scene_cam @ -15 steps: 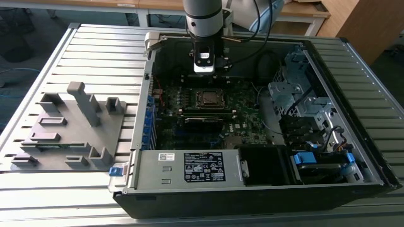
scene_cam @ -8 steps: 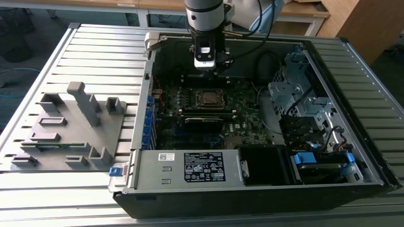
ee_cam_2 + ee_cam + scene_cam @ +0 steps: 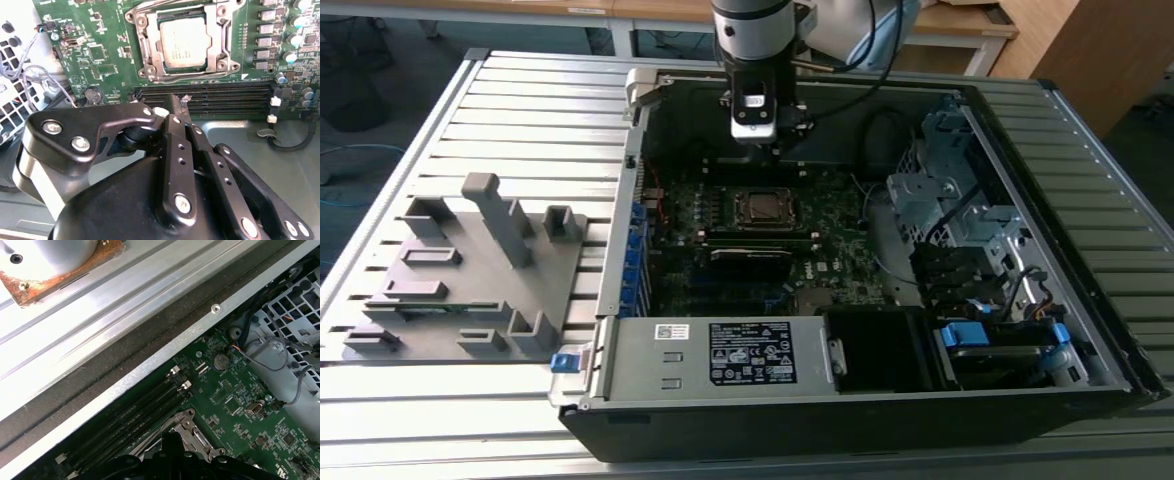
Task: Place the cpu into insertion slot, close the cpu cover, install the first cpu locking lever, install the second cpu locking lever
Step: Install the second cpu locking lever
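1. Already the cpu (image 3: 182, 44) lies flat in the insertion slot (image 3: 186, 70) on the motherboard (image 3: 100, 50), with its silvery face upward. In the exterior view it is the small square (image 3: 761, 207) in the middle of the open computer case (image 3: 854, 400).
2. The cpu cover (image 3: 216, 35) appears to be down, and its frame sits around the edges of the chip. I cannot tell whether the locking levers are hooked.
3. The gripper (image 3: 175, 106) hangs above the board, beside the long memory slots (image 3: 225, 97) and apart from the socket. Its fingers look pressed together and I see nothing between them. In the exterior view the gripper (image 3: 761, 150) is just behind the socket.
4. Probably the chip is light, stiff and smooth, so it can slip from a weak pinch. I judge its underside and the socket contacts to be fragile. It should be taken by two opposite edges only and never pushed down.
5. The cover is thin springy metal on a hinge. It is better to press on its frame, not on the chip face.
6. The levers look like thin wire that will resist, so a push near the free end is best.
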Robot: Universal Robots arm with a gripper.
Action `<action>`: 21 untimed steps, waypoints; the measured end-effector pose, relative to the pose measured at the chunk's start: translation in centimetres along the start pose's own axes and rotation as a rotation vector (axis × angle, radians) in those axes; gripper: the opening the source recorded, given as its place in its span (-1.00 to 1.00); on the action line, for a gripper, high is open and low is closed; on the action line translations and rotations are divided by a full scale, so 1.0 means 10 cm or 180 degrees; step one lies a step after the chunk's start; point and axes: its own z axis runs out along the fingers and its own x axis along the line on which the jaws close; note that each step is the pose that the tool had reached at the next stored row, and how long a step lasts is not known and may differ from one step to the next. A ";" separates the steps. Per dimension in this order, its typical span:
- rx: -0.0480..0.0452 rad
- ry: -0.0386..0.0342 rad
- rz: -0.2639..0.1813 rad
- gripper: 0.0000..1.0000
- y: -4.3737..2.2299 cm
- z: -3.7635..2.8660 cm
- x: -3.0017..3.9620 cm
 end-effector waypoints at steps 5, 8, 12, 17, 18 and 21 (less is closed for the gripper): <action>0.0015 0.0014 0.0001 -0.80 0.003 -0.014 -0.002; 0.0026 0.0023 0.0002 -0.80 0.002 -0.015 -0.001; 0.0030 0.0028 0.0002 -0.80 0.003 -0.015 -0.002; 0.0038 0.0038 0.0003 -0.80 0.003 -0.015 -0.002; 0.0039 0.0039 0.0004 -0.80 0.003 -0.015 -0.002; 0.0043 0.0037 0.0002 -0.80 0.011 -0.011 -0.011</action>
